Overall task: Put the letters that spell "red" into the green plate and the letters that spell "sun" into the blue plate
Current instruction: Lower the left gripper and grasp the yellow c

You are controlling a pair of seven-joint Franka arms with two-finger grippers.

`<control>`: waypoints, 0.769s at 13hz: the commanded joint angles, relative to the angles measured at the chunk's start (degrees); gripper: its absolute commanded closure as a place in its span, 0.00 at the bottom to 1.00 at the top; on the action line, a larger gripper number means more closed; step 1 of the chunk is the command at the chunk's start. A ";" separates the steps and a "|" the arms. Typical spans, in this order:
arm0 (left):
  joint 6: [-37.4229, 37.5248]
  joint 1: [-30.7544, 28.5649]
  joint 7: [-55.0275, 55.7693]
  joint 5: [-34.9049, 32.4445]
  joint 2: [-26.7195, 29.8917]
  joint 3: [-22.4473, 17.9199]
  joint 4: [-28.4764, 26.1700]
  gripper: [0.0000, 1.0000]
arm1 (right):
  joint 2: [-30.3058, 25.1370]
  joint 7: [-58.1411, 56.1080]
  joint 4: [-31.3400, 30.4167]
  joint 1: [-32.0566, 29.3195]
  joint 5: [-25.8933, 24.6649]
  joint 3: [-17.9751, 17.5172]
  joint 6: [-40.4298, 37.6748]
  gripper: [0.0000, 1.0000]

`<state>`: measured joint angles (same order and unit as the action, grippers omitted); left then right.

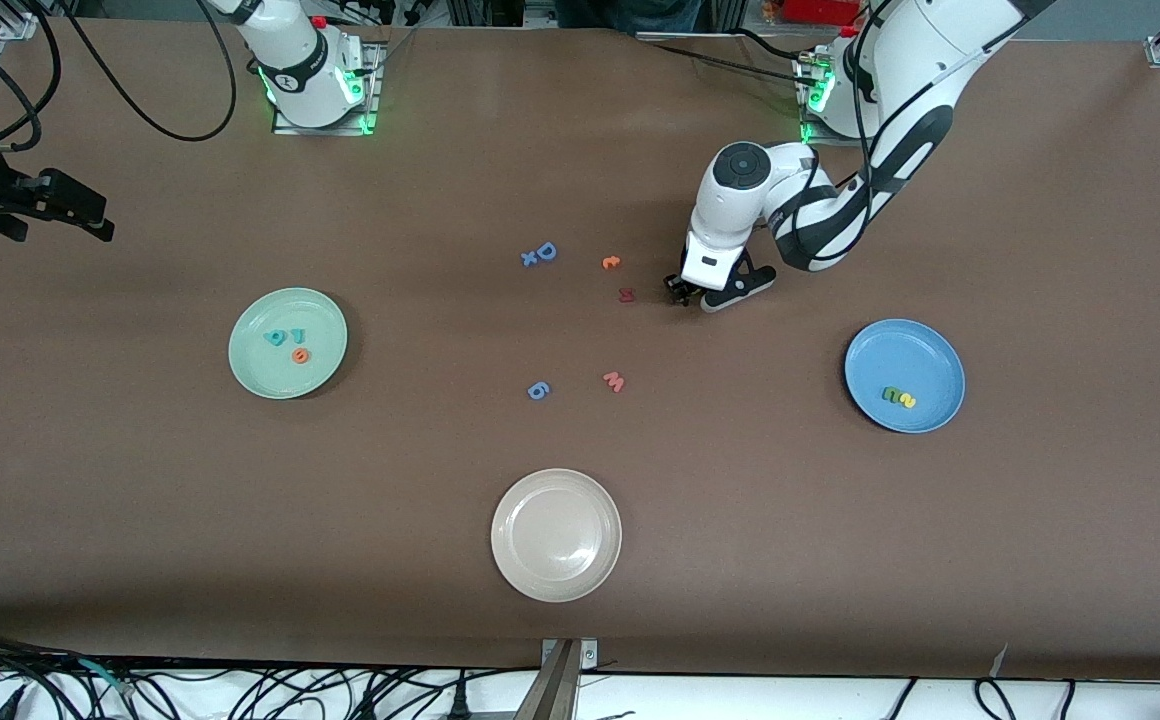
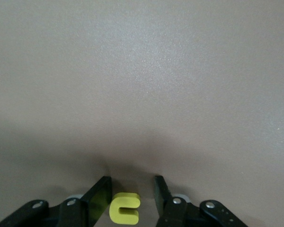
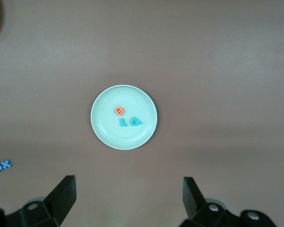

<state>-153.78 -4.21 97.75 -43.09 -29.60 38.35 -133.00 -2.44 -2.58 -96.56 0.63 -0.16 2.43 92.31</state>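
The left end effector (image 1: 682, 291) is sitting low at the worktop (image 1: 840, 560), near the dark red letter (image 1: 626, 295). In the left wrist view the yellow "n" (image 2: 124, 208) is lying flat directly between its two fingers (image 2: 98, 198), which are standing a little apart on either side of it with a thin gap showing on each side, so no firm clamp is visible yet. The letter's opening is facing toward one finger, so the fingers would be pressing across its arch and its open end. Judging by this, the coming move is squeezing and lifting, then carrying it toward the blue plate (image 1: 930, 345), which lies at the left arm's end of the worktop and nearer to the front camera than the letter.

That plate is already holding the green "u" (image 1: 890, 394) and the yellow "s" (image 1: 907, 401), touching or nearly so. The green plate (image 1: 255, 335) is holding the teal "d" (image 1: 277, 338), the teal "r" (image 1: 297, 336) and the orange "e" (image 1: 300, 355).

The right end effector (image 3: 128, 196) is waiting with its fingers spread wide, high over the worktop and looking down on the green plate.

No brand or label is readable; the only writing is the loose foam letters themselves: a blue "D" (image 1: 546, 251) touching a blue "x" (image 1: 529, 258), a pink "w" (image 1: 614, 381).
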 commanded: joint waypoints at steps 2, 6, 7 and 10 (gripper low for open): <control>-0.11 -0.53 2.54 -2.96 -1.34 -0.30 -0.94 0.58 | 0.33 0.39 1.02 0.07 0.87 0.12 -0.73 0.00; -0.02 -0.71 2.10 -3.23 -1.25 -0.30 -0.94 0.63 | 0.33 0.30 1.02 0.07 0.78 0.12 -0.73 0.00; -0.02 -0.62 2.01 -3.23 -1.34 -0.30 -0.94 0.63 | 0.33 0.30 1.02 0.07 0.78 0.12 -0.73 0.00; 0.15 -0.27 1.92 -3.23 -1.07 -0.21 -0.85 0.52 | 0.33 0.30 1.02 0.16 0.78 0.12 -0.73 0.00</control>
<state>-154.04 -4.23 98.19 -43.70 -29.63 38.35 -133.04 -2.44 -2.58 -96.56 0.63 -0.16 2.43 92.31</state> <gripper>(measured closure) 0.595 0.000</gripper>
